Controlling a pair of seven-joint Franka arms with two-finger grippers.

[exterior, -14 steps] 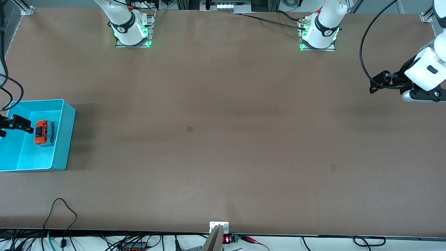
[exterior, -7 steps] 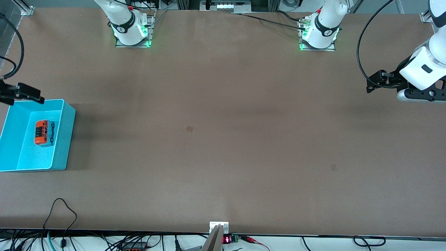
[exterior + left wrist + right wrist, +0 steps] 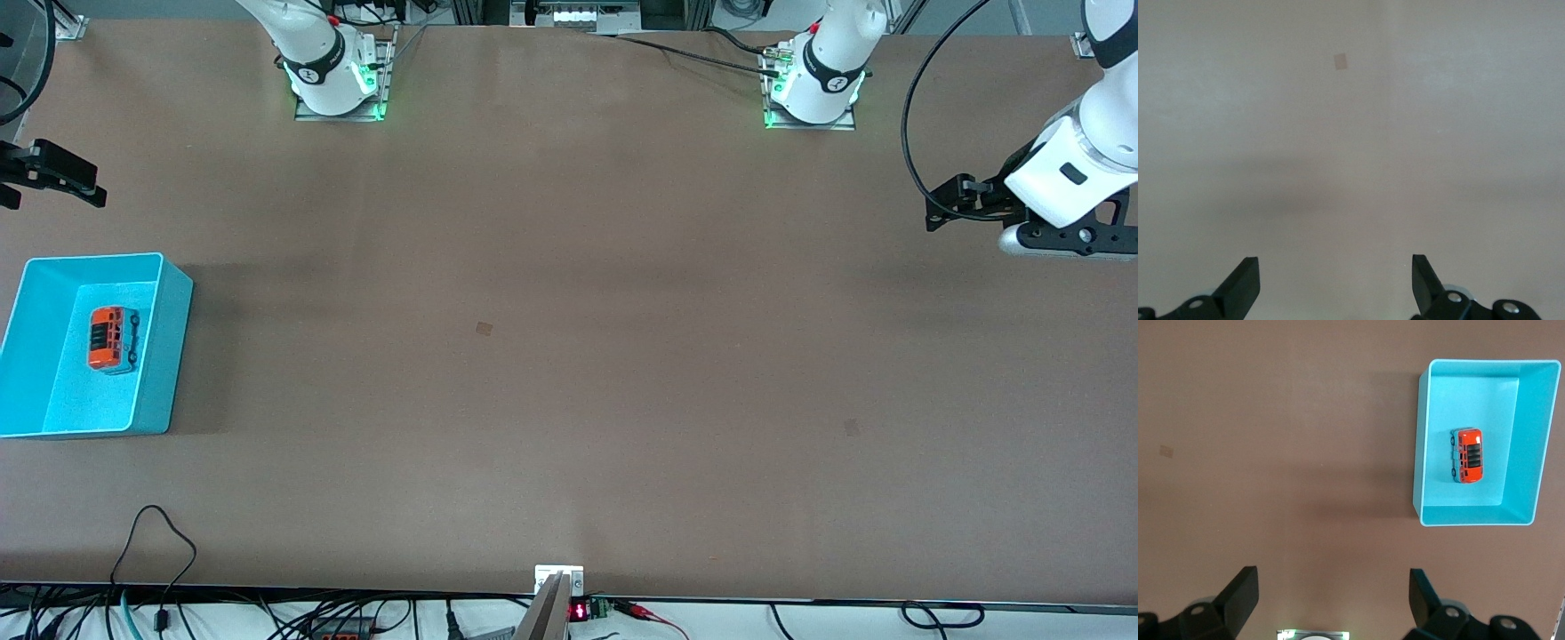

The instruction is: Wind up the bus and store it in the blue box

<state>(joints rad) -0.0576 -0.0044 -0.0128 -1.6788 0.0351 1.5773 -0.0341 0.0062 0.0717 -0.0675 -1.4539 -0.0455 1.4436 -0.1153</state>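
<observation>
The orange-red bus lies inside the blue box at the right arm's end of the table, nothing holding it. It also shows in the right wrist view, inside the box. My right gripper is open and empty, up in the air over the bare table beside the box; its jaws stand wide apart in the right wrist view. My left gripper is open and empty, up over the table at the left arm's end, with only bare table between its jaws.
A small tan patch marks the table's middle, and another lies toward the left arm's end. The two arm bases stand along the table's edge farthest from the front camera. Cables trail at its nearest edge.
My right gripper has lifted out of the box and moved off toward the bases' edge, leaving the bus in the box. My left gripper has drifted slightly the same way.
</observation>
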